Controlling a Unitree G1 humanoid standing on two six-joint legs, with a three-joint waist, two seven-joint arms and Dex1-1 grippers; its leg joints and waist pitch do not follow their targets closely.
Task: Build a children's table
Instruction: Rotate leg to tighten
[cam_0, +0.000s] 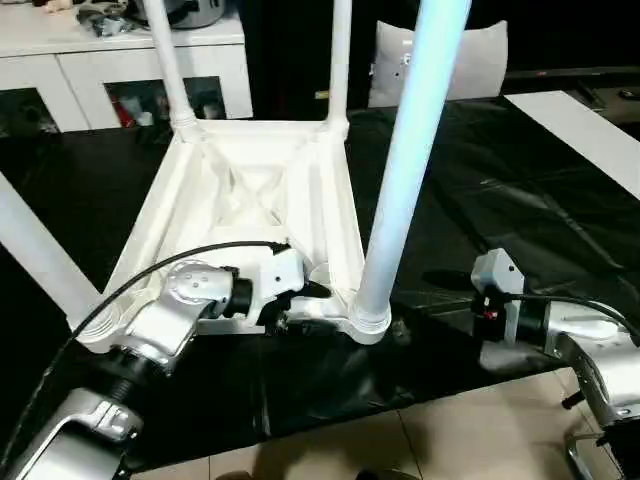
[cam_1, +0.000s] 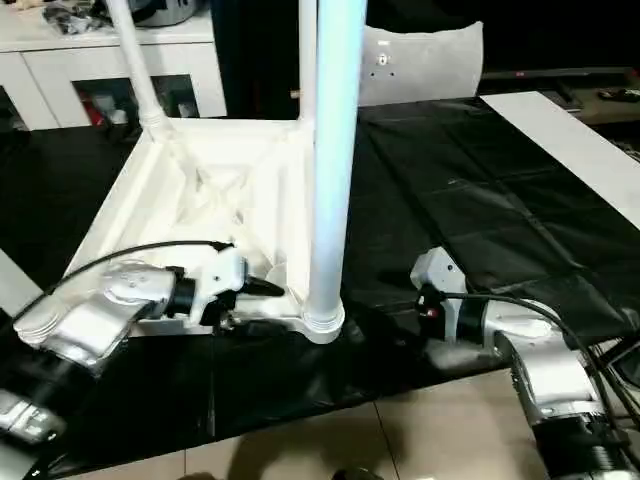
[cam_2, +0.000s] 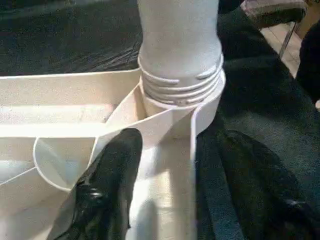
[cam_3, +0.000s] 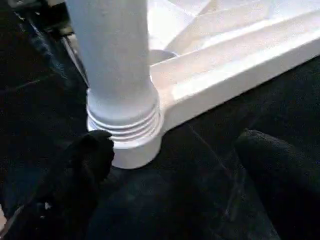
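Note:
The children's table (cam_0: 250, 190) lies upside down on the black sheet, ribbed underside up. Two legs (cam_0: 165, 60) (cam_0: 340, 60) stand in the far corner sockets. A third leg (cam_0: 410, 150) rises from the near right socket (cam_0: 368, 322), its thread rings showing at the base (cam_2: 180, 85). A fourth leg (cam_0: 35, 250) slants at the near left. My left gripper (cam_2: 195, 200) is open astride the table's near rim, one finger (cam_2: 105, 190) inside and one outside, just left of the near right leg. My right gripper (cam_3: 185, 170) stands open right of that leg, one finger (cam_3: 85, 165) close to the socket.
A white cabinet with glass doors (cam_0: 120, 60) stands behind the table at the back left. A white chair back (cam_0: 470, 60) is at the back middle. A white board (cam_0: 590, 130) lies at the far right. Tiled floor (cam_0: 400, 440) shows beyond the black sheet's (cam_0: 500, 200) near edge.

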